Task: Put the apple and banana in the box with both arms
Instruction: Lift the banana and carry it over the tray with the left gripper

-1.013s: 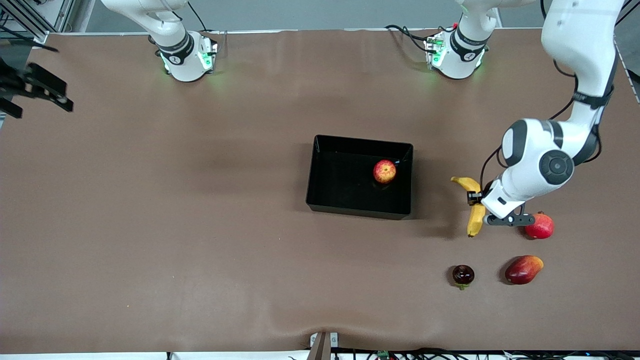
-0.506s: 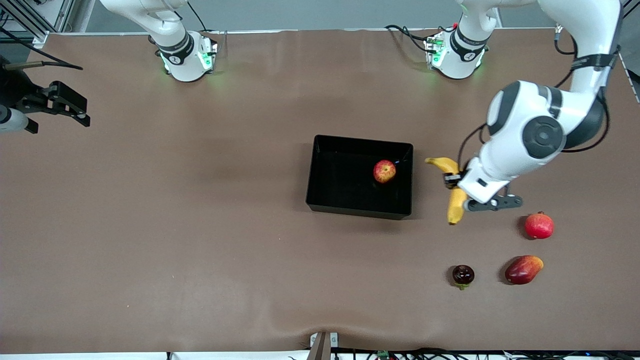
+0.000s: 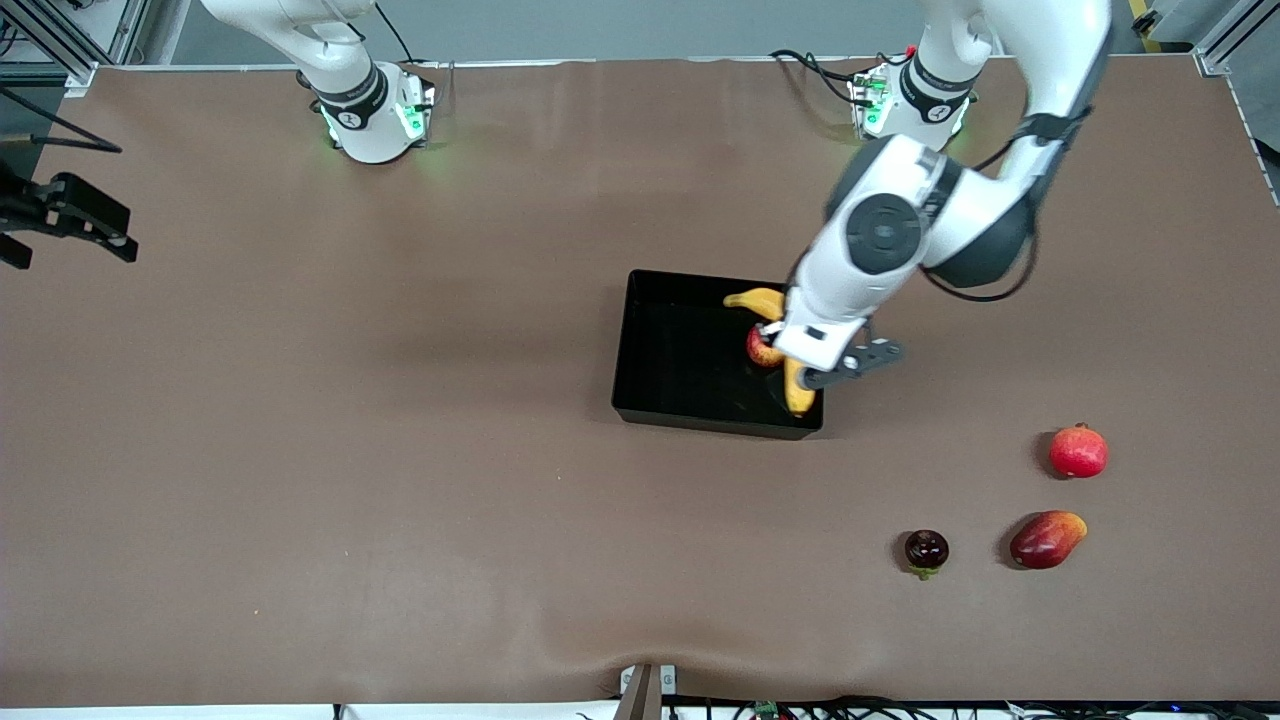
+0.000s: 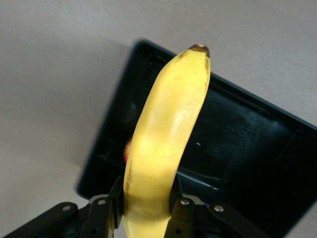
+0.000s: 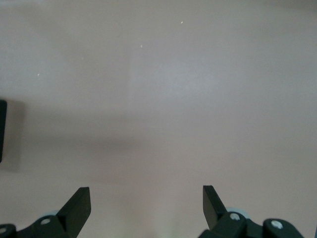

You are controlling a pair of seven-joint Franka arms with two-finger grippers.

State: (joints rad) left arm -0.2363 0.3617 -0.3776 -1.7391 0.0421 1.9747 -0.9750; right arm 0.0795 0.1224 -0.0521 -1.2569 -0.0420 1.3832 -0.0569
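Banana (image 3: 797,385) clamped tight in my left gripper (image 3: 785,352) above the box (image 3: 640,345), apple (image 3: 757,352) already inside, so next I lower and release, while my right gripper (image 3: 95,225) waits wide open and empty well away from the box.

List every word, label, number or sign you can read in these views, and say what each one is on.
No readable text anywhere.
Right arm's base: a small round mark on its black band, too small to read.
Left arm's base: the same kind of mark, also unreadable.
Box, banana, apple and the other fruit: no labels or stickers.
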